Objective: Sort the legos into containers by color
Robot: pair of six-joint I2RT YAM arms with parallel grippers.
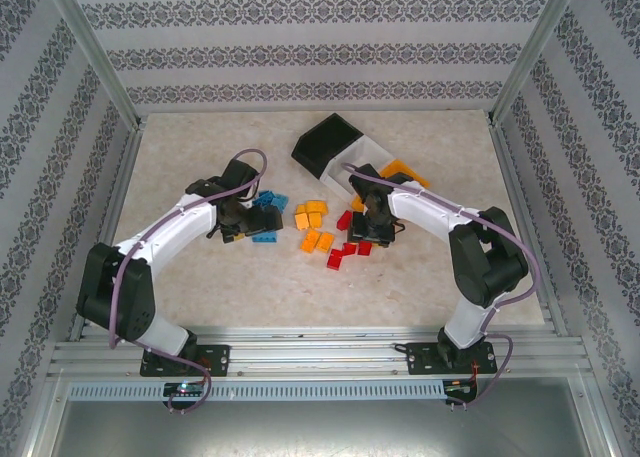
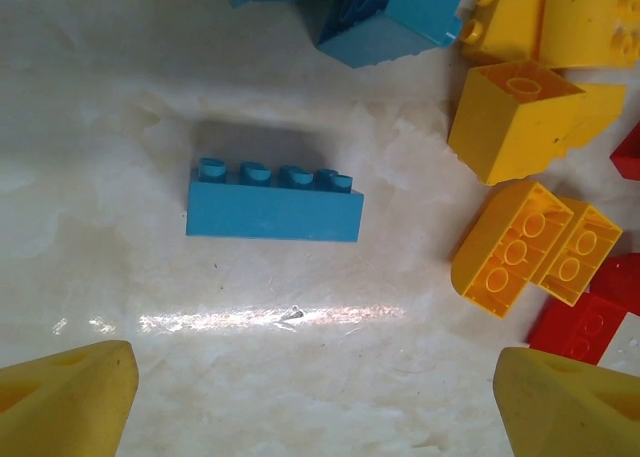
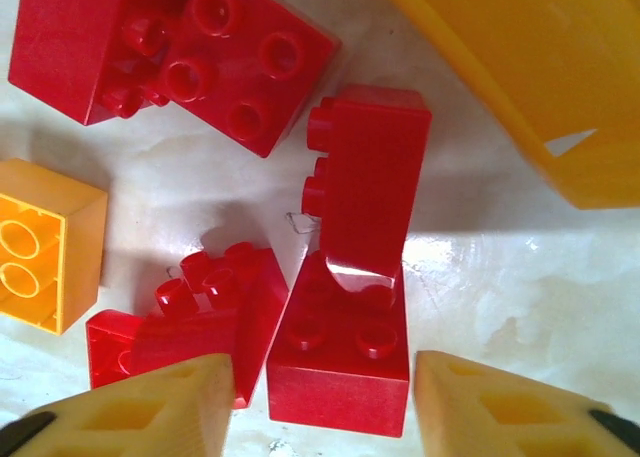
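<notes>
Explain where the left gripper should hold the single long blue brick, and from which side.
Probably at its two short ends, coming down from above. The long blue brick lies apart from the other bricks, both ends free, and the open left gripper is aligned along its length.

You have the left gripper [image 1: 232, 227] over the blue legos [image 1: 268, 217] and the right gripper [image 1: 375, 235] over the red legos [image 1: 350, 249], with the orange legos [image 1: 312, 222] between. The black bin [image 1: 328, 142], white bin [image 1: 372, 157] and orange bin [image 1: 408, 173] line up beyond.

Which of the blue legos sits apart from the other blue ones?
The long blue brick with a row of four studs, alone ahead of the left gripper; the other blue bricks are bunched together beyond it.
</notes>
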